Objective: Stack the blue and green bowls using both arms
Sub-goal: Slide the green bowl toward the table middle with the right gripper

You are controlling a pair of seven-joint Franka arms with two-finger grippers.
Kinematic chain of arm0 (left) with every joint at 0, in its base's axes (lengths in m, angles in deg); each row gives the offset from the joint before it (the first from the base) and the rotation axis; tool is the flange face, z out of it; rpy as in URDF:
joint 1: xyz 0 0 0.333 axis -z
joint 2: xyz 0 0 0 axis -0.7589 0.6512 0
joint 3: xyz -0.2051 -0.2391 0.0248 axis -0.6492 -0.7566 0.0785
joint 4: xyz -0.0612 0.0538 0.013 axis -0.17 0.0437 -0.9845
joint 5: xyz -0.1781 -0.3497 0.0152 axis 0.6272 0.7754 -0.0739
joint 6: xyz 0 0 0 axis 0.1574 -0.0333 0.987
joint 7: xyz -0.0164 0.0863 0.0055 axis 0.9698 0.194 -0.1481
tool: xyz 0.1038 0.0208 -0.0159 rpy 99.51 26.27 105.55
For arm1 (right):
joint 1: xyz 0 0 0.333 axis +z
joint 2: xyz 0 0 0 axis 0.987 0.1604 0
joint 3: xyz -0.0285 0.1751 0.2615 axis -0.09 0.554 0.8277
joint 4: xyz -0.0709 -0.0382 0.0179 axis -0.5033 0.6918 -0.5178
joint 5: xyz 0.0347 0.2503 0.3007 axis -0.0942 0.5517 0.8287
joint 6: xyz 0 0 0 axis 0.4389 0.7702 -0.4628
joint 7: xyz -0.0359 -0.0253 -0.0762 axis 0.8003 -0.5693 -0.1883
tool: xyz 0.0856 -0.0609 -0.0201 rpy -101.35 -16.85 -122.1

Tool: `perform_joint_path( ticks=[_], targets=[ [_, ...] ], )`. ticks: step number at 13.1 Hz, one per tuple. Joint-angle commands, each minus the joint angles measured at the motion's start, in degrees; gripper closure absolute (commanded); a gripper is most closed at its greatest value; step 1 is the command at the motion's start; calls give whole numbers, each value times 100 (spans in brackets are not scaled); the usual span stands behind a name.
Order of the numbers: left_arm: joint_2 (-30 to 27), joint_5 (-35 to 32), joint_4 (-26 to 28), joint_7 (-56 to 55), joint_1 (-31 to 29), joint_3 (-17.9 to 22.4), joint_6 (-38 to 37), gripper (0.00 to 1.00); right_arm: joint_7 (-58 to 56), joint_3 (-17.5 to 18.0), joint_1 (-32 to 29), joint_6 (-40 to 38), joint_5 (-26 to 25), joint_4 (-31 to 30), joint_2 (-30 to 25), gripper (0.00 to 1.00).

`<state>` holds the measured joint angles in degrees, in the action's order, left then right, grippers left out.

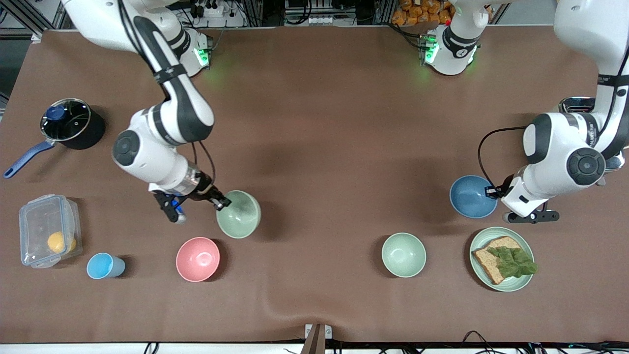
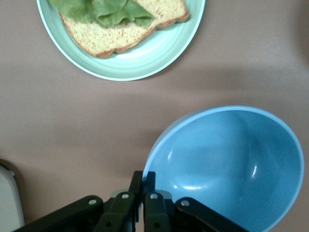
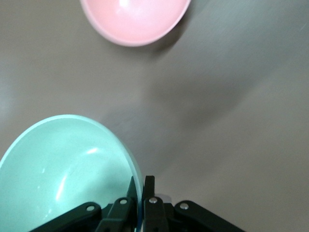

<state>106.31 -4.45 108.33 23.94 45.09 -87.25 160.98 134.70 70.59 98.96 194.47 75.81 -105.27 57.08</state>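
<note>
Front view, catalogued from the right arm's end of the table across:

- Black saucepan w/ glass lid & blue handle (image 1: 69, 125), on the brown table cover (image 1: 324, 123).
- Clear plastic box w/ a yellow item inside (image 1: 48, 230); small light-blue cup (image 1: 104, 266) beside it.
- Round pink bowl (image 1: 197, 259).
- Right gripper (image 1: 222, 201): fingers pinched on the rim of the round sage-green bowl (image 1: 239, 214), which is tilted & raised over the table just above the pink bowl's spot; right wrist view confirms the rim clamp (image 3: 143, 191).
- Paler mint-green bowl (image 1: 403, 254), resting alone.
- Round medium-blue bowl (image 1: 472, 196): rim clamped by left gripper (image 1: 492, 191), bowl tipped; pinch clear in left wrist view (image 2: 144, 186).
- Flat green plate (image 1: 501, 282) w/ brown bread slice & lettuce (image 1: 506, 259), nearer the camera than the blue bowl.
</note>
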Motion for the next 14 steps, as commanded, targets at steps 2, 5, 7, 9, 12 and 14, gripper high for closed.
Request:
perform_joint_path(
  ticks=[2, 5, 7, 9, 12, 14],
  targets=[
    [-227, -75, -100, -13, -12, -142, -264, 100, 1042, -91, 745, 397, 6, 648, 561, 100],
    [-236, -32, -276, -83, -12, -265, -483, 100, 1938, -117, 1221, 555, -528, 1131, 1018, 100],
    [-236, 117, -356, -118, -21, -370, -580, 100, 2536, -100, 1335, 600, -1169, 1360, 1308, 100],
    [-236, 372, -382, -110, -21, -371, -589, 100, 2959, -100, 1458, 600, -1496, 1633, 1607, 100],
    [-227, 530, -373, -109, -21, -432, -589, 100, 3171, -117, 1669, 871, -1533, 1713, 1836, 100],
    [-227, 636, -373, -118, -12, -432, -589, 100, 3382, -414, 2063, 1082, -1541, 1739, 1994, 100]
  ],
)
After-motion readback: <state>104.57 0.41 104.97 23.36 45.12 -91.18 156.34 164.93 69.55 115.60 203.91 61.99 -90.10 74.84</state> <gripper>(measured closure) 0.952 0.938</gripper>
